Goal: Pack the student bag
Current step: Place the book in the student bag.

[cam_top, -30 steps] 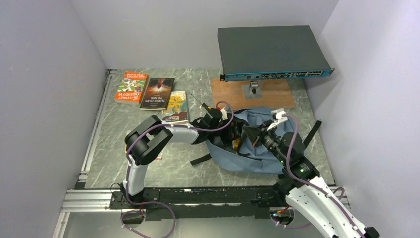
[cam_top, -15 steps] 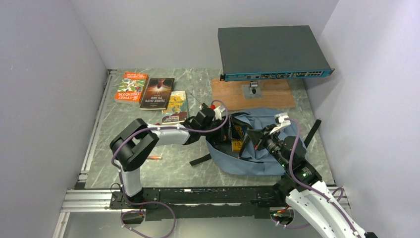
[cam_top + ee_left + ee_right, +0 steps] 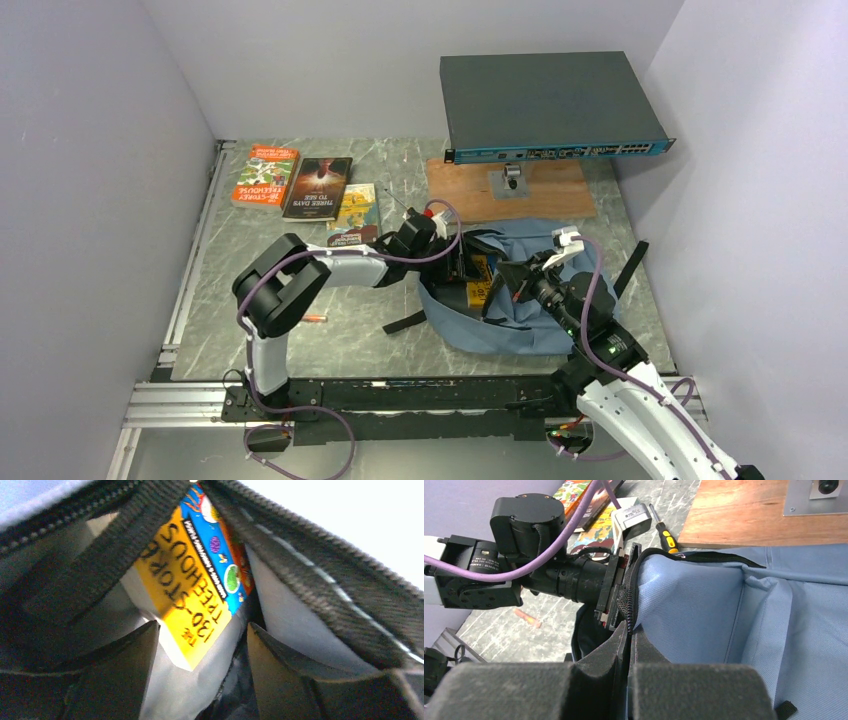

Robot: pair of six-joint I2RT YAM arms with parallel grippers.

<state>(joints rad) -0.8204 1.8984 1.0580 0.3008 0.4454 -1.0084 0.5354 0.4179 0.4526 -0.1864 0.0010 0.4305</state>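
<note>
1. Student bag (image 3: 520,330): lying on the marble table, its mouth gaping toward the left arm.
2. Left gripper (image 3: 200,677): reaching into the bag's mouth, its fingers standing apart and gripping nothing.
3. Yellow "130-Storey Treehouse" book (image 3: 195,595): sitting inside the bag, just ahead of the left gripper.
4. Right gripper (image 3: 629,640): pinching the bag's black zipper edge, with its fingers pressed together on it.
5. Row of three books (image 3: 318,187): lying beyond the bag to its left.
6. Wooden board (image 3: 560,190): lying just beyond the bag.

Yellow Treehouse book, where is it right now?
The book sits inside the student bag's open mouth, at its left side in the top view; in the left wrist view it lies just ahead of the open left gripper.
</note>
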